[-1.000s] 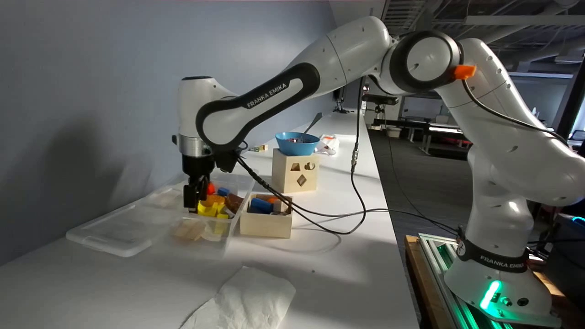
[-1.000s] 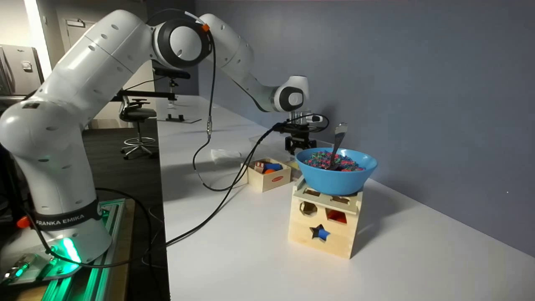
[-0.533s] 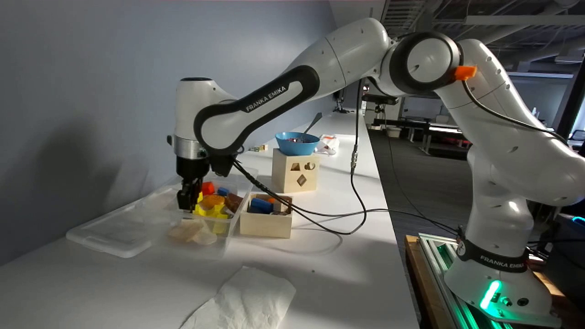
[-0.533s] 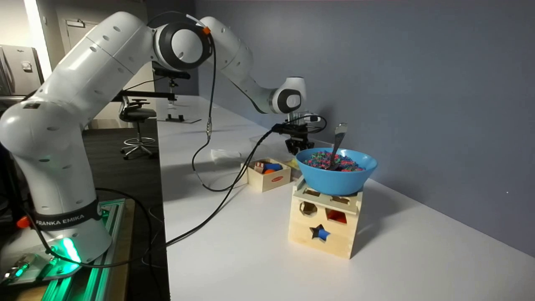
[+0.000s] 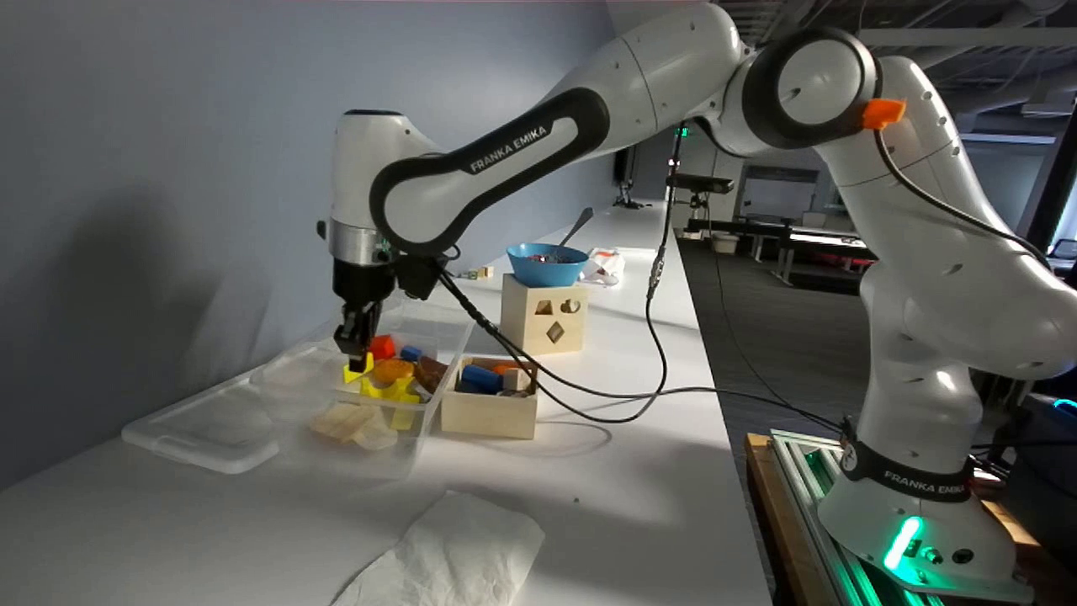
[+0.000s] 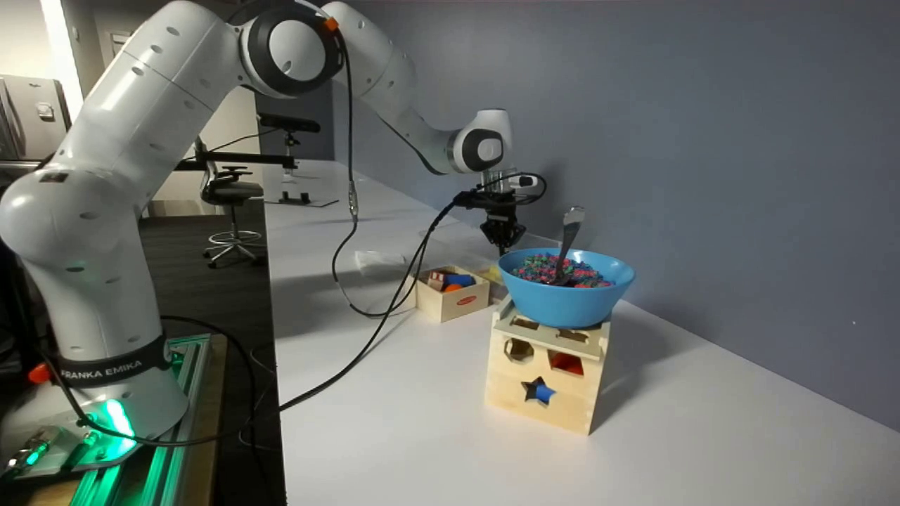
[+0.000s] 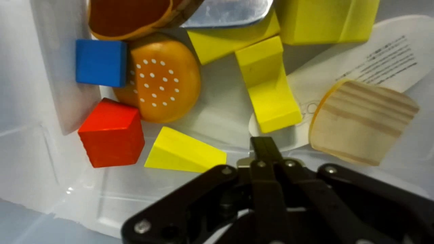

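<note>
Nothing is held by the fingers [image 7: 259, 149], which are pressed together and pointed downward over the clear bin [image 7: 56, 67]; no gap in which a block could be gripped is shown between them. Just ahead of their tips in the wrist view, the notched yellow block [image 7: 269, 86] is laid at a slant, seemingly apart from them, though the height between cannot be judged. To their left, a yellow wedge [image 7: 184, 151] is seen low in the bin, with a red block [image 7: 113, 135] farther left. To their right, printed paper [image 7: 369, 59] is partly covered by a striped wooden piece [image 7: 362, 122], by whose weight it may be pinned. By the pieces' mixed angles, loose storage is suggested, confinement being given by the bin alone. Well apart from the fingers, in both exterior views, a blue bowl [image 6: 567, 302] is borne level by a wooden shape box [image 6: 573, 393], presumably for its flat top.
</note>
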Available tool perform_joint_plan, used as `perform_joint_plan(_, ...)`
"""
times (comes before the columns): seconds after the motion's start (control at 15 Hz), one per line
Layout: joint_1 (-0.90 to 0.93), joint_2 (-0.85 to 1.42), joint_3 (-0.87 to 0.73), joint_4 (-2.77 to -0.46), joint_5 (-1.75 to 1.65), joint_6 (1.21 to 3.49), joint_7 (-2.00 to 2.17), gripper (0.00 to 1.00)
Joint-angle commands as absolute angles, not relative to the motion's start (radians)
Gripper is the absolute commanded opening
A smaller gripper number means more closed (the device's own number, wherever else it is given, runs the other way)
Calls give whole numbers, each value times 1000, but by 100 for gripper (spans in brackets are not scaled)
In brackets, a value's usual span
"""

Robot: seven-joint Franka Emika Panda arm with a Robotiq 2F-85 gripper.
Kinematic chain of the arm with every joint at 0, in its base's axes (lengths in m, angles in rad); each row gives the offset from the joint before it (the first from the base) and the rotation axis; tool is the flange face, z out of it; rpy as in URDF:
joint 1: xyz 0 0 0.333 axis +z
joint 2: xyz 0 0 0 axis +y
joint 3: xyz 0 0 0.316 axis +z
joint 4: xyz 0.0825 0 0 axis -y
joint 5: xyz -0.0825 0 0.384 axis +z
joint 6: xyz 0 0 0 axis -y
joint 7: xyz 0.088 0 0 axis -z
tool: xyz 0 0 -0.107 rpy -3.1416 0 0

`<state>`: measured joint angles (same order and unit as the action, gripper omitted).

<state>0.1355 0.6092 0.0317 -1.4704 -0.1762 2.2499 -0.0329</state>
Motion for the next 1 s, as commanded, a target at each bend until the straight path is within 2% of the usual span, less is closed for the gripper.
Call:
perform_joint_plan(0.0, 134, 565, 36, -1515, -195, 2198, -85, 32)
perform_joint_plan(0.6, 137, 608, 52, -1493, -284, 2178, -292, 95)
perform_joint_plan(0.67, 134, 603, 61, -1497, -281, 2181, -316, 99)
perform_joint_plan(0.93, 122, 603, 94, -1488, -249, 2107, -397, 100)
